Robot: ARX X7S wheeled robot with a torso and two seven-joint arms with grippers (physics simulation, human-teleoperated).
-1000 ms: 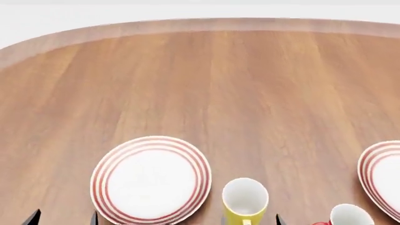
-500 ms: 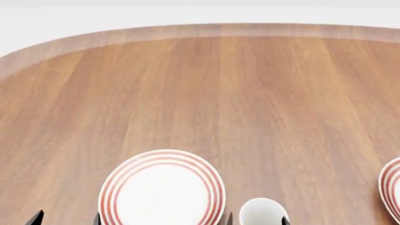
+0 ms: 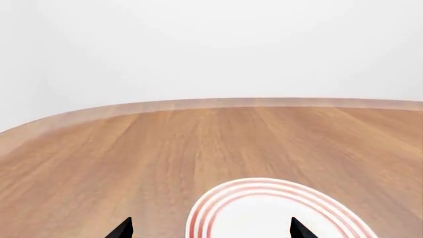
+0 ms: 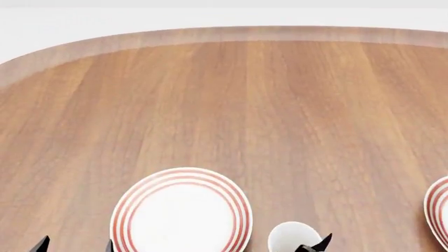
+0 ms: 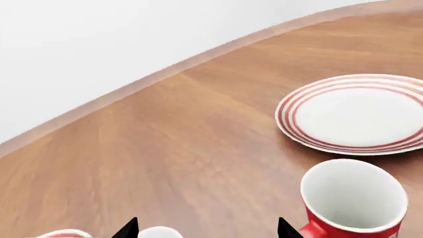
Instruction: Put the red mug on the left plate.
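Right gripper (image 4: 313, 247) tips now poke up by the white-rimmed mug (image 4: 292, 236) in the head view, nothing else shifts. Small red mug with a white inside (image 5: 353, 206) stands just beside the right gripper, ungrasped; jaws spread, empty. Approach step, I'd say: line up, close, then carry to the red-ringed round white left plate (image 4: 182, 212). Left gripper (image 3: 210, 229) gapes empty near it.

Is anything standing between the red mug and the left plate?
Probably. Another mug, only its white rim showing, stands beside the left plate, on the side toward the red mug.
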